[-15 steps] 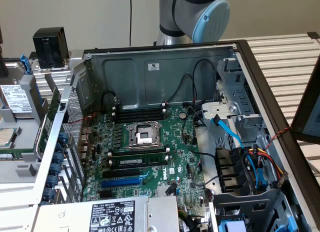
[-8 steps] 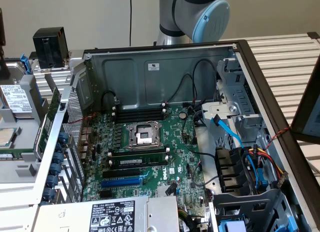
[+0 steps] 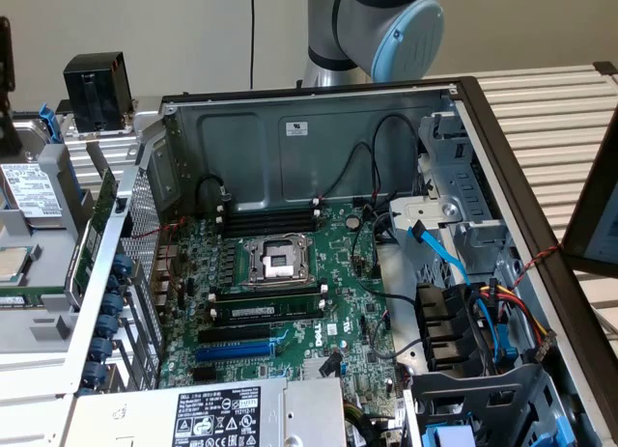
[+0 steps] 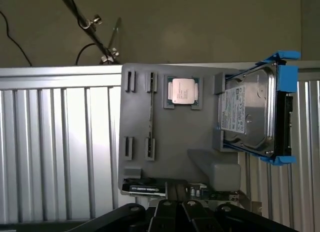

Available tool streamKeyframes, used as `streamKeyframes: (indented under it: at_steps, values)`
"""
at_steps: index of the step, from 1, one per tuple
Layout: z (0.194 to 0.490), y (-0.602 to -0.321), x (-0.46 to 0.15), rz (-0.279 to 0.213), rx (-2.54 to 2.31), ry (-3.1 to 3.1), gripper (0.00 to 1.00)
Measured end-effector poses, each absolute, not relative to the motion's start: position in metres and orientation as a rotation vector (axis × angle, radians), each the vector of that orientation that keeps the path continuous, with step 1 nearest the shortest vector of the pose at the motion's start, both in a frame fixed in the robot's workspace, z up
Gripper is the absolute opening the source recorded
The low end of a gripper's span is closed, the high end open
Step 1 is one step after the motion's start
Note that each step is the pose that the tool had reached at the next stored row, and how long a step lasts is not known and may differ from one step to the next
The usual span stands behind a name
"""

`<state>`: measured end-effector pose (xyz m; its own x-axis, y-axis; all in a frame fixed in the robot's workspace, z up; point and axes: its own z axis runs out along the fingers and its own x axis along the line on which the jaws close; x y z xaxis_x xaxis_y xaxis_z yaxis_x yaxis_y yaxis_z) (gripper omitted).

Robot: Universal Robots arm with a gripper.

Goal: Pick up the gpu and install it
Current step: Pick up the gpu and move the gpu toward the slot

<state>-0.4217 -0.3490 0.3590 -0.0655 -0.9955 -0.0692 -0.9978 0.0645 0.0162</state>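
The gpu (image 3: 97, 230) stands on edge in the grey parts tray (image 3: 43, 326) at the exterior view's left, beside the open computer case. In the wrist view, its black shroud with a white label (image 4: 145, 188) and a strip of green board sit at the tray's near end. They lie just past my gripper (image 4: 177, 206). The gripper's dark fingers (image 4: 165, 208) are drawn together, shut, with nothing between them, above the tray. The green motherboard (image 3: 290, 273) lies flat inside the case, with a blue expansion slot (image 3: 235, 351) near its front.
The tray (image 4: 150, 162) also holds a CPU (image 4: 181, 90) and a hard drive in a blue bracket (image 4: 250, 111). A black block (image 3: 97, 90) stands at the tray's far end. Cables and drive cages (image 3: 463, 321) crowd the case's right side. The arm's base (image 3: 377, 22) rises behind the case.
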Motion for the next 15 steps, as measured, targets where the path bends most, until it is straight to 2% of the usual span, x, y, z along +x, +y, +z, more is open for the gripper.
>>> streamKeyframes:
  at_steps: [15]
  values:
    - [0.3509,-0.3491,-0.4216,0.083,-1.808,2.51,0.11]
